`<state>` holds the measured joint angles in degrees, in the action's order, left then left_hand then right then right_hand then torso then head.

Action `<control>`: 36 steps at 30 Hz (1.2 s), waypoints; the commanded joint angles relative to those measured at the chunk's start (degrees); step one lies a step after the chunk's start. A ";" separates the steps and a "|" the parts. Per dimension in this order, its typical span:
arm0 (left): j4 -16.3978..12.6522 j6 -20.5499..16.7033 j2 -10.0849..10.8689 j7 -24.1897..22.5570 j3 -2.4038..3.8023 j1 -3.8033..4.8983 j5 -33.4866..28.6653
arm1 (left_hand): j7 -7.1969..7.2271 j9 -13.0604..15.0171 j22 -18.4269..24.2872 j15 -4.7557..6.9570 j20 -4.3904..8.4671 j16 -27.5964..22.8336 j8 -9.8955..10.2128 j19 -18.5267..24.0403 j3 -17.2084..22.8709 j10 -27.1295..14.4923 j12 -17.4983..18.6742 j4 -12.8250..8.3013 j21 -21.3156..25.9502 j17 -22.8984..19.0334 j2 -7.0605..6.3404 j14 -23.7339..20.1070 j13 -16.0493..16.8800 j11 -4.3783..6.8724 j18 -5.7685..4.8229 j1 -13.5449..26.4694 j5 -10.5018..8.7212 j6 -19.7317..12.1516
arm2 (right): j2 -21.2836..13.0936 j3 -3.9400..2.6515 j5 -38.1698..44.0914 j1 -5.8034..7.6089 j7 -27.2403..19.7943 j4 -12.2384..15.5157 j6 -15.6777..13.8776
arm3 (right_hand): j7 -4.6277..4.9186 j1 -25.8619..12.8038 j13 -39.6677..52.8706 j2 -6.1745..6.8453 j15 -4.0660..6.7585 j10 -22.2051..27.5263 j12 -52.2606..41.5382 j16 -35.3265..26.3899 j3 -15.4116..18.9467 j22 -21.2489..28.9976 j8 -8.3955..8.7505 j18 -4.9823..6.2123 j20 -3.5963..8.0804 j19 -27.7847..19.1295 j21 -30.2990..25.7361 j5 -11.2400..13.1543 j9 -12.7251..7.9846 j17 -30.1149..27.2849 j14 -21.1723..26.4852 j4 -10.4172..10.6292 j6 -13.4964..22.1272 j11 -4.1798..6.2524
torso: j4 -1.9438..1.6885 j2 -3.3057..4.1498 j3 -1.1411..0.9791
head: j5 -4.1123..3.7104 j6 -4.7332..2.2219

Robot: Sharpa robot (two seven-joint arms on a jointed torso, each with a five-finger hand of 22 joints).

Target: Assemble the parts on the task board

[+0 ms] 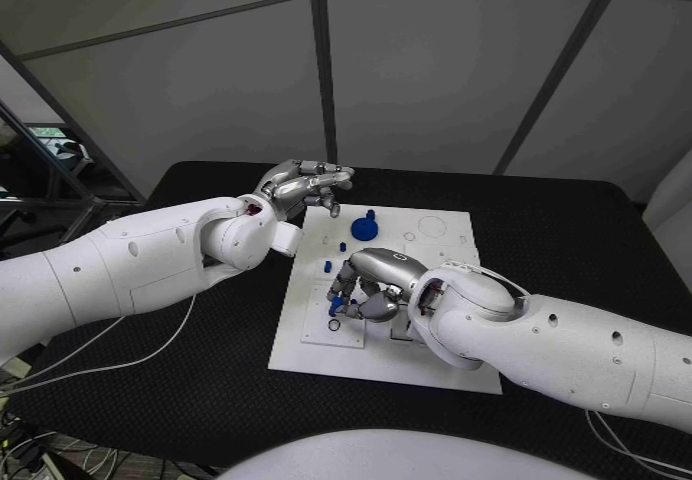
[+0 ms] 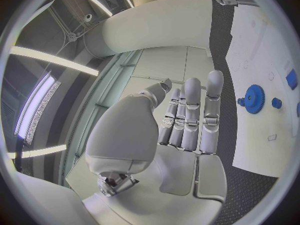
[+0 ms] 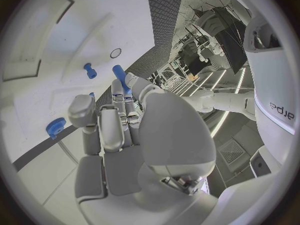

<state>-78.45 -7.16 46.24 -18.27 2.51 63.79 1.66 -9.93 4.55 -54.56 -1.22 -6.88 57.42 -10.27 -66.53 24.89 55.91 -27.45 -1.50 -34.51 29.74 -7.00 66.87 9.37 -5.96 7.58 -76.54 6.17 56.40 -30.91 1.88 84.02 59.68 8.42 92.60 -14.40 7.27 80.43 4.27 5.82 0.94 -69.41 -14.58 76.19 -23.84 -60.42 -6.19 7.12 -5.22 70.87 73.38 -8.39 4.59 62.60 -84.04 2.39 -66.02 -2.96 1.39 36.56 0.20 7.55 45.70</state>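
Standing blue parts (image 1: pixel 364 224), white task board (image 1: pixel 440 232)

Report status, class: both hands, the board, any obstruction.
Left hand open, raised at board's far edge. Right hand pinching a blue peg over the task board. Blue gear seated. Nothing obstructing.

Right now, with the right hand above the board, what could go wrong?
1. The right hand pinches a blue peg well above the task board; two other small blue parts stand on the board below and could be knocked over.
2. The right arm covers much of the board in the head view, so peg alignment is hard to check there.
3. The left hand hangs with fingers spread near the blue gear; a drop could bump it.
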 commanded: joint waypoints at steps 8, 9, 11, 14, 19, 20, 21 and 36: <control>-0.03 0.85 -0.06 -0.05 0.05 0.09 0.15 | 0.08 -0.08 0.06 -0.13 -0.03 0.08 -0.01 0.21 -0.37 -0.45 -0.07 0.07 0.39 -0.06 0.46 -0.31 -0.09 0.11 2.91 0.05 -0.20 -0.51 | 0.49 0.36 1.60 -0.17 -0.22 -0.33 2.38 | -0.23 -0.10 -0.04 -0.35 0.39 -0.19 0.23 -0.12 -0.11 0.03 -0.10 -0.79 0.21 -0.25 0.07 -0.34 0.72 -0.02 -1.27 0.10 -0.49 -0.03 | -0.02 0.03 0.05 | 0.32 0.40; -0.03 0.85 -0.05 -0.05 0.05 0.09 0.15 | 0.08 -0.08 0.06 -0.13 -0.03 0.08 -0.01 0.21 -0.37 -0.45 -0.07 0.07 0.39 -0.06 0.46 -0.31 -0.09 0.11 2.91 0.05 -0.20 -0.51 | 0.49 0.37 1.63 -0.18 -0.20 -0.31 2.45 | -0.23 -0.10 -0.04 -0.35 0.39 -0.19 0.23 -0.12 -0.11 0.03 -0.10 -0.79 0.21 -0.25 0.07 -0.34 0.72 -0.02 -1.27 0.10 -0.49 -0.03 | -0.02 0.03 0.05 | 0.32 0.40; -0.04 0.86 -0.03 -0.04 0.05 0.09 0.15 | 0.08 -0.08 0.06 -0.13 -0.03 0.08 -0.01 0.21 -0.37 -0.45 -0.07 0.07 0.39 -0.06 0.46 -0.31 -0.09 0.11 2.91 0.05 -0.20 -0.51 | 0.48 0.40 1.71 -0.20 -0.15 -0.23 2.69 | -0.22 -0.11 -0.04 -0.35 0.39 -0.18 0.26 -0.14 -0.13 0.08 -0.09 -0.78 0.21 -0.29 0.04 -0.38 0.72 -0.06 -1.26 0.09 -0.47 -0.04 | -0.02 0.07 0.06 | 0.35 0.47; -0.04 0.86 -0.03 -0.04 0.05 0.09 0.15 | 0.08 -0.08 0.06 -0.13 -0.03 0.08 -0.01 0.21 -0.37 -0.45 -0.07 0.07 0.39 -0.06 0.46 -0.31 -0.09 0.11 2.91 0.05 -0.20 -0.51 | 0.49 0.43 1.82 -0.23 -0.09 -0.16 3.03 | -0.22 -0.11 -0.04 -0.35 0.39 -0.18 0.26 -0.14 -0.13 0.08 -0.09 -0.78 0.21 -0.29 0.04 -0.38 0.72 -0.06 -1.26 0.09 -0.47 -0.04 | -0.03 0.05 0.06 | 0.35 0.51; -0.06 0.85 -0.03 -0.04 0.05 0.09 0.15 | 0.08 -0.08 0.06 -0.13 -0.03 0.08 -0.01 0.21 -0.37 -0.45 -0.07 0.07 0.39 -0.06 0.46 -0.31 -0.09 0.11 2.91 0.05 -0.20 -0.51 | 0.52 0.47 1.90 -0.30 -0.02 -0.10 3.69 | -0.22 -0.11 -0.04 -0.35 0.39 -0.18 0.26 -0.14 -0.13 0.08 -0.09 -0.78 0.21 -0.29 0.04 -0.38 0.72 -0.06 -1.26 0.09 -0.47 -0.04 | -0.05 0.05 0.05 | 0.43 0.65; -0.06 0.85 -0.03 -0.04 0.05 0.09 0.15 | 0.08 -0.08 0.06 -0.13 -0.03 0.08 -0.01 0.21 -0.37 -0.45 -0.07 0.07 0.39 -0.06 0.46 -0.31 -0.09 0.11 2.91 0.05 -0.20 -0.51 | 0.52 0.47 1.91 -0.31 -0.02 -0.10 3.77 | -0.22 -0.11 -0.04 -0.35 0.39 -0.18 0.26 -0.14 -0.13 0.08 -0.09 -0.78 0.21 -0.29 0.04 -0.38 0.72 -0.06 -1.26 0.09 -0.47 -0.04 | -0.05 0.05 0.05 | 0.43 0.65; -0.06 0.84 -0.03 -0.04 0.05 0.09 0.15 | 0.08 -0.08 0.06 -0.13 -0.03 0.08 -0.01 0.21 -0.37 -0.45 -0.07 0.07 0.39 -0.06 0.46 -0.31 -0.09 0.11 2.91 0.05 -0.20 -0.51 | 0.54 0.48 1.91 -0.33 -0.02 -0.11 3.88 | -0.21 -0.12 -0.04 -0.35 0.38 -0.19 0.26 -0.13 -0.13 0.07 -0.09 -0.79 0.20 -0.28 0.05 -0.39 0.72 -0.04 -1.26 0.09 -0.47 -0.04 | -0.03 0.04 0.04 | 0.46 0.69; -0.23 0.86 0.10 -0.01 0.05 0.10 0.15 | 0.08 -0.08 0.06 -0.13 -0.03 0.08 -0.01 0.21 -0.37 -0.45 -0.07 0.07 0.39 -0.06 0.46 -0.31 -0.09 0.11 2.91 0.05 -0.20 -0.51 | 0.91 0.58 2.87 -0.76 0.30 -0.80 4.44 | -0.21 -0.14 -0.04 -0.35 0.38 -0.19 0.28 -0.11 -0.14 0.03 -0.08 -0.80 0.20 -0.26 0.07 -0.41 0.72 0.00 -1.27 0.09 -0.47 -0.05 | -0.03 0.02 0.04 | 0.62 1.00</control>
<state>-78.56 -6.95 46.32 -18.17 2.51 63.79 1.66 -9.93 4.55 -54.57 -1.22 -6.88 57.42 -10.27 -66.53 24.89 55.92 -27.45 -1.50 -34.52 29.76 -7.00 66.87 9.38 -5.96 7.59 -76.54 6.17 56.40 -30.07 2.45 86.11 58.89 8.59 91.77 -10.68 7.11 80.15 4.26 6.11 0.94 -69.40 -14.55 76.19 -23.82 -60.43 -6.15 7.12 -5.22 70.87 73.38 -8.64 5.08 62.61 -84.04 2.37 -66.07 -2.96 1.35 36.60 0.23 8.15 46.68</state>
